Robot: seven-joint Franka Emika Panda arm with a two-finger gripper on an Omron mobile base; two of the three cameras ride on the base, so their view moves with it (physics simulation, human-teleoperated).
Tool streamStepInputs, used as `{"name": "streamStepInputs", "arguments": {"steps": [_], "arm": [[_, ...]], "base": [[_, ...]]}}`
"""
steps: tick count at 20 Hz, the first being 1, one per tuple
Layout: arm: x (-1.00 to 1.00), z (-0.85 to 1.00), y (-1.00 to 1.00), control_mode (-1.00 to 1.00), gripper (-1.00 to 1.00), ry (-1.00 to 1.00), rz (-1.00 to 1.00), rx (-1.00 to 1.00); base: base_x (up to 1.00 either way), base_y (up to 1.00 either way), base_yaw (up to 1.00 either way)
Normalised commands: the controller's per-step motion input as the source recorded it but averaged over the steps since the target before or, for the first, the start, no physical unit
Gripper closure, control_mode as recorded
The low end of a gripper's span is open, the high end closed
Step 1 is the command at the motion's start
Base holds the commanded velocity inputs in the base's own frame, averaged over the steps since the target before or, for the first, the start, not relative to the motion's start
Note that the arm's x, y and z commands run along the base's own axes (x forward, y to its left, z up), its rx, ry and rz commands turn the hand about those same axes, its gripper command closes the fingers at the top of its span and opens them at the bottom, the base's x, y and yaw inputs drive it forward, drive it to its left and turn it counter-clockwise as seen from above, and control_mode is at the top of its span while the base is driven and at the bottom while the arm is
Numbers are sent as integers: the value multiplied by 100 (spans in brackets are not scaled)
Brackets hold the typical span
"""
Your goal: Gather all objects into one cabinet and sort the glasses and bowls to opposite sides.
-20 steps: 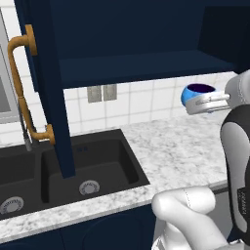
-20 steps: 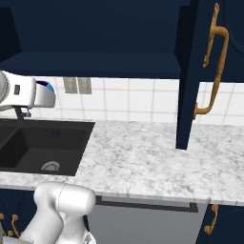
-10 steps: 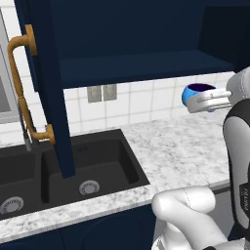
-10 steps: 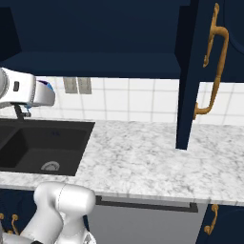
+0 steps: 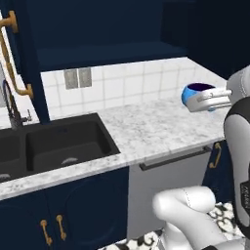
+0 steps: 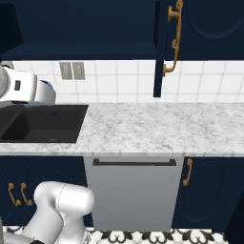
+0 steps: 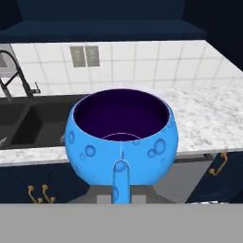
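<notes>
The hand (image 5: pixel 211 99) is closed on the handle of the small blue cup (image 5: pixel 194 93), holding it upright in the air in front of the marble surface (image 5: pixel 146 129), well clear of the stone. In the hand view the blue cup (image 7: pixel 124 137) sits right in front of the camera, round and glossy with a bubbled pattern on its outside and a dark purple inside; its handle is on the near side, blue like the rest of the cup. In the left base view the cup hangs to the right of the black sink (image 5: pixel 58 144), in front of the right part of the surface, in front of the white tiled wall (image 5: pixel 132 85). Above and behind it runs the dark navy cabinet (image 5: pixel 107 29) with its wide shelf board (image 5: pixel 107 54), and the cup is below the level of that board. In the right base view the arm's white forearm (image 6: pixel 24 88) reaches in from the left over the sink (image 6: pixel 43 125), and an open cabinet door (image 6: pixel 164 47) with a brass handle (image 6: pixel 174 38) hangs over the surface to the right.
</notes>
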Motion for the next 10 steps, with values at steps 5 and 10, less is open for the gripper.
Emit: {"name": "streamStepInputs", "arguments": {"steps": [5,10], "arm": [[0,0,0,100,100,0,0,0],[0,0,0,100,100,0,0,0]], "base": [[-94,-21,-68],[-79,0,-83]]}}
